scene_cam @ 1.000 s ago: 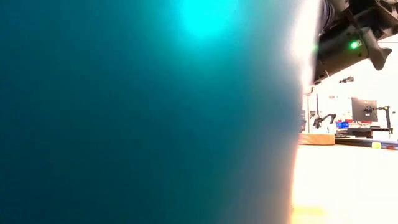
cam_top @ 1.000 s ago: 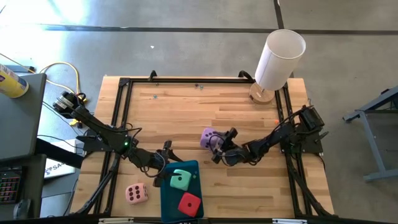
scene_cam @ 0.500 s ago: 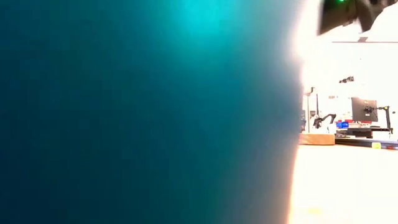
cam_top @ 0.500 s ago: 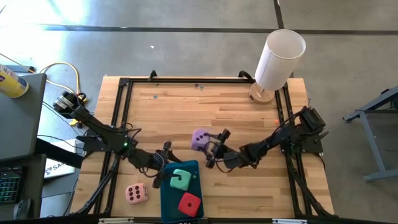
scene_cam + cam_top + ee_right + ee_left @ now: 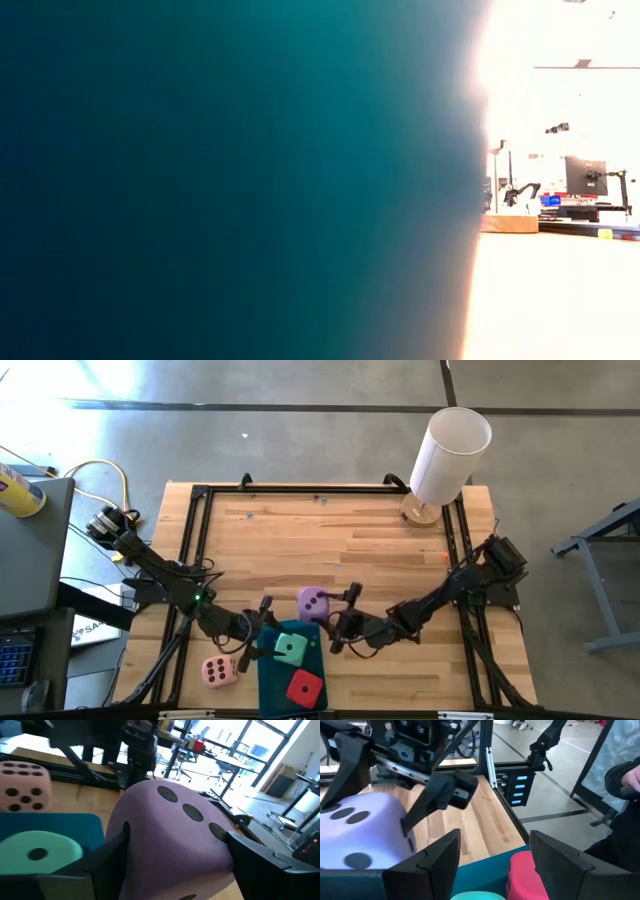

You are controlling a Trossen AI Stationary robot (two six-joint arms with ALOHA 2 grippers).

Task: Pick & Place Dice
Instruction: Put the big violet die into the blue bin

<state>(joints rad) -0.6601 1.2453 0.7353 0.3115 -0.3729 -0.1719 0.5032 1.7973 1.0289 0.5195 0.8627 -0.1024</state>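
Gripping: right claw (image 5: 335, 622) clamps purple die (image 5: 312, 603) at teal tray (image 5: 270, 675) edge
Hovering: left claw (image 5: 258, 641) parted, empty, beside green die (image 5: 290, 648)
Resting: red die (image 5: 304, 687) in tray; pink die (image 5: 219, 671) on bench (image 5: 290, 540)

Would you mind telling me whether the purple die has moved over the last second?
Yes. In the high view the purple die, held by the right gripper, has travelled leftward and nearer the teal tray, now reaching its far edge.

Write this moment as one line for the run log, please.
right gripper: shut on purple die, at teal tray far edge | left gripper: open, empty, beside green die | tray: green, red die | pink die: on table
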